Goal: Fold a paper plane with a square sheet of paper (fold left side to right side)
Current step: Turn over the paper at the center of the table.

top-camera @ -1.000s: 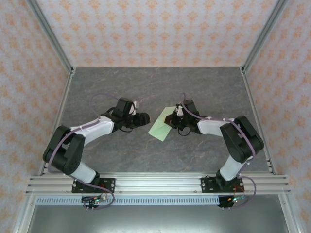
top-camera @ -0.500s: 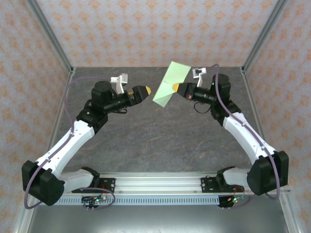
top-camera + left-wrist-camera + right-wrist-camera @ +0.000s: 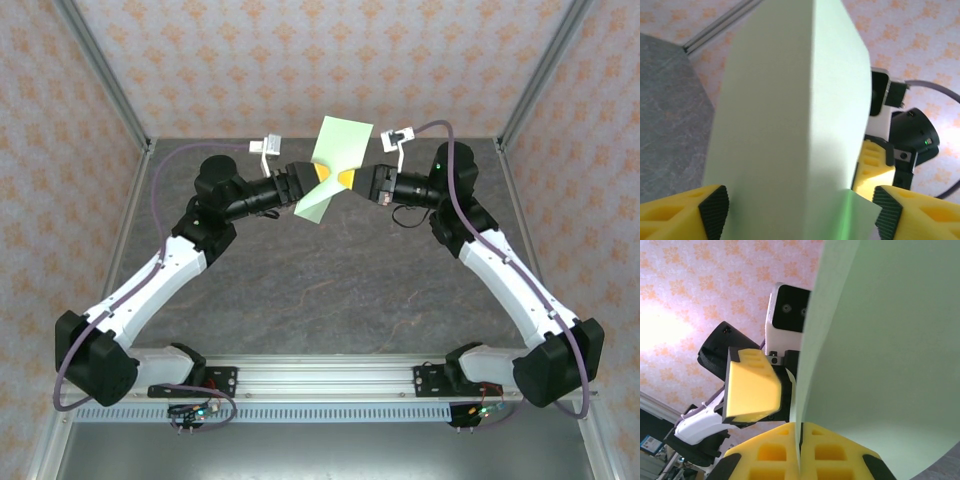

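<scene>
The square sheet of paper [image 3: 336,158] is pale green and hangs in the air above the back of the table, bent along a lengthwise crease [image 3: 812,100]. My right gripper [image 3: 349,180] is shut on its right edge, and the paper's edge runs between the closed yellow fingers [image 3: 800,432]. My left gripper [image 3: 318,178] has come in from the left. Its black-padded fingertips [image 3: 715,205] stand wide apart on either side of the sheet [image 3: 785,125], so it is open. The left gripper's yellow finger [image 3: 752,387] sits just behind the paper [image 3: 880,355].
The dark grey table [image 3: 320,290] lies well below both grippers. Patterned walls [image 3: 320,60] and metal corner posts [image 3: 105,75] close in the back and sides. The aluminium rail [image 3: 320,378] holding the arm bases runs along the near edge.
Both arms rose from the table with the paper in the right gripper. In the last half second the left gripper moved right until its open fingers straddle the sheet.
</scene>
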Robot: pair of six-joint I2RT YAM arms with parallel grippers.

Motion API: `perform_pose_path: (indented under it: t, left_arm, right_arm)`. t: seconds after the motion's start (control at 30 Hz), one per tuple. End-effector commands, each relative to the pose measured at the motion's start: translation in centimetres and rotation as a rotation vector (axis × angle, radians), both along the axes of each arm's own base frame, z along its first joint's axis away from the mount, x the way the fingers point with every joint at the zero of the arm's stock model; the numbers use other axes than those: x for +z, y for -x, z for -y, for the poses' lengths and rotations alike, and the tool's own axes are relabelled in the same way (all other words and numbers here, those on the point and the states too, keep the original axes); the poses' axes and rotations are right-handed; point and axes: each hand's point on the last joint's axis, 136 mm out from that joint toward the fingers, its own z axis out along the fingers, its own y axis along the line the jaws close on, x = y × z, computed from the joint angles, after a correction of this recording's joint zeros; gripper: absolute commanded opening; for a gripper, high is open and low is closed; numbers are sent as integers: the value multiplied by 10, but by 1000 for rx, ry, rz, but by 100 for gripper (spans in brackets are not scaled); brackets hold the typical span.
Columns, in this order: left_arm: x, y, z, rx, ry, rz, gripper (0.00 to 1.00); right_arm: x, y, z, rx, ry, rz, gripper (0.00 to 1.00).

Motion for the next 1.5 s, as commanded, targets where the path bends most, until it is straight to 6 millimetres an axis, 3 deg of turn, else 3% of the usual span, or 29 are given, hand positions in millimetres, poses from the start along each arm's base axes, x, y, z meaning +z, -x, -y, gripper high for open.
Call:
perform_pose_path:
  t: [0.0, 0.2, 0.47, 0.57, 0.67, 0.7, 0.77, 0.87, 0.97, 1.07, 1.17, 1.3, 1.47]
  left_arm:
    - [39, 11, 2, -39, 65, 112, 70]
    - [46, 15, 2, -39, 77, 136, 43]
    - [37, 12, 0, -18, 48, 121, 15]
    - [30, 11, -3, 8, 9, 109, 8]
    - [3, 8, -12, 96, -170, 85, 4]
    - [-7, 8, -16, 132, -254, 90, 3]
    - [-33, 12, -25, 194, -427, 77, 3]
    - [-75, 18, -34, 256, -673, 65, 1]
    - [-120, 26, -40, 311, -954, 50, 0]
    - [-157, 30, -49, 394, -1230, 15, 0]
    - [-174, 30, -64, 551, -1506, 10, 0]
    - [-199, 26, -63, 650, -1725, -23, 0]
    - [-253, 20, -47, 638, -1837, -111, 0]
  right_arm:
    - [35, 15, 0, 38, -61, 92, 0]
    - [31, 13, 2, 17, -61, 79, 2]
    - [24, 9, 3, -12, -48, 59, 10]
    - [13, 7, 5, -35, -3, 43, 18]
    - [-11, -1, 14, -114, 115, 19, 31]
    - [-15, 1, 25, -171, 172, 25, 37]
    - [-41, -10, 48, -316, 344, 0, 46]
    - [-73, -30, 100, -596, 576, -44, 51]
    - [-94, -34, 159, -874, 770, -86, 56]
    - [-98, -25, 217, -1159, 893, -110, 61]
    - [-90, -6, 256, -1340, 939, -91, 64]
    - [-80, 18, 285, -1476, 949, -49, 69]
    - [-76, 36, 300, -1525, 970, -23, 71]
